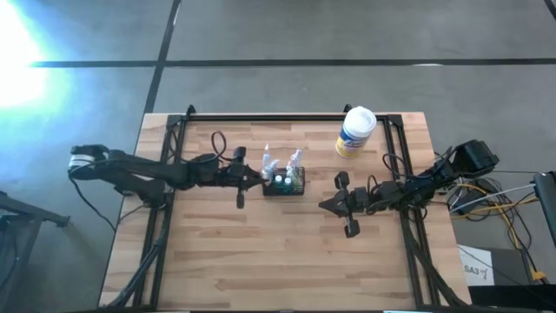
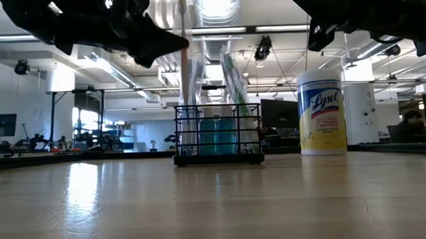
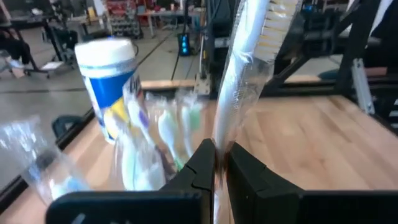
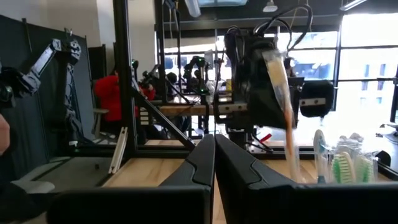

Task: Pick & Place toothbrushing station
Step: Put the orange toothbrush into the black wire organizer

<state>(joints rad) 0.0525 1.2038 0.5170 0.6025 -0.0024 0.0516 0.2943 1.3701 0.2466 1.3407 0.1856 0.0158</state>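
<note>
Closest to the lens, left gripper (image 3: pixel 216 168): fingers pinched narrow on a wrapped toothbrush (image 3: pixel 239 81), clear sleeve, bristle head up, handle running down between the pads. Long axis near upright, leaning a little.

High view puts this gripper (image 1: pixel 252 176) just beside the toothbrushing station (image 1: pixel 284 183), on the caddy's left side, tip well above the mesh wall. Low view: caddy (image 2: pixel 218 135) stands flat on the table (image 2: pixel 216 204), already holding brushes and two blue bottles; the held brush hangs above its left end. Cannot tell which compartment it lines up with.

Judgement: the drop turns on the brush going straight down into an open cell; the caddy lies just ahead of and below the fingers, so little sideways travel is called for. Risk: sleeve snagging on brushes already standing there.

Right gripper (image 1: pixel 339 204) waits right of the caddy, apart from it, fingers shut on nothing, pointing toward it. Left arm clearly nearer.

Lysol tub (image 1: pixel 355 132) stands behind and right of the caddy, well apart, out of the path. Bare wood in front of the caddy; the table's edges are far from it on every side.
</note>
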